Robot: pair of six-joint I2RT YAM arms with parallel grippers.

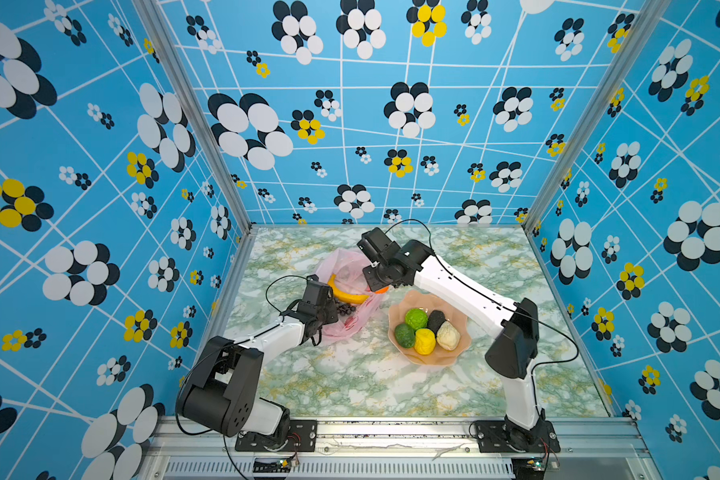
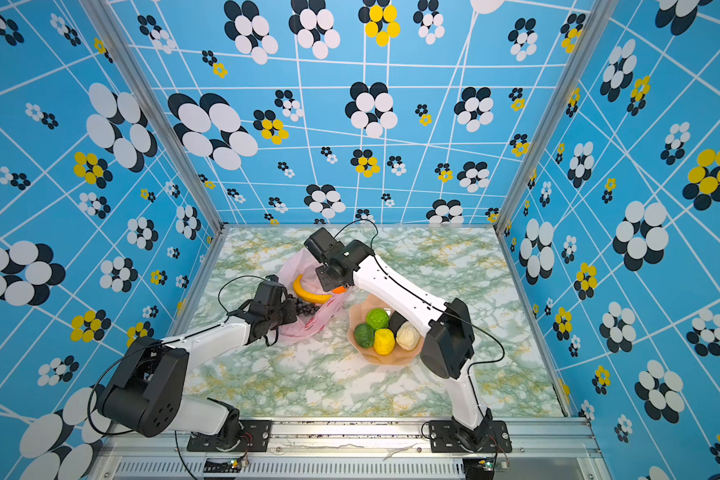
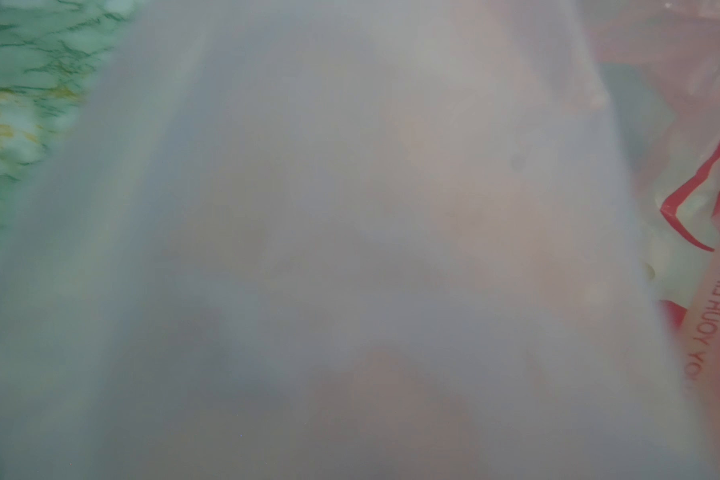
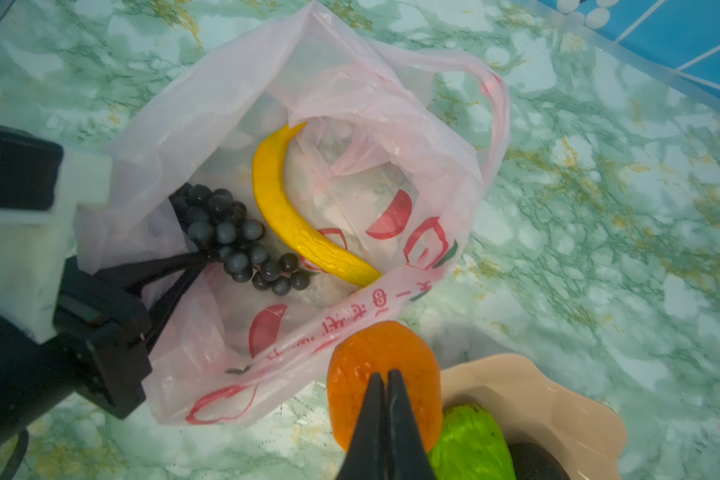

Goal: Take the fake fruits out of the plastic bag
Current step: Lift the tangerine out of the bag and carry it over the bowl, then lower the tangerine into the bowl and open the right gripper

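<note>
While our left jaws, pressed together, pinch the plastic bag at its wall beside the grape bunch, our right jaws pinch the small orange fruit above the counter. It hangs between bag and dish, the dish just beyond. The banana lies lengthwise across the bag's mouth, nearer our right arm.

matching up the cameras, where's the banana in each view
In a top view: banana in the plastic bag, left of the dish.
In a top view: same place.
Left wrist: not in it, only blurred bag.
Right wrist: centre, inside the open bag.
Landmark: grape bunch beside it.
</note>
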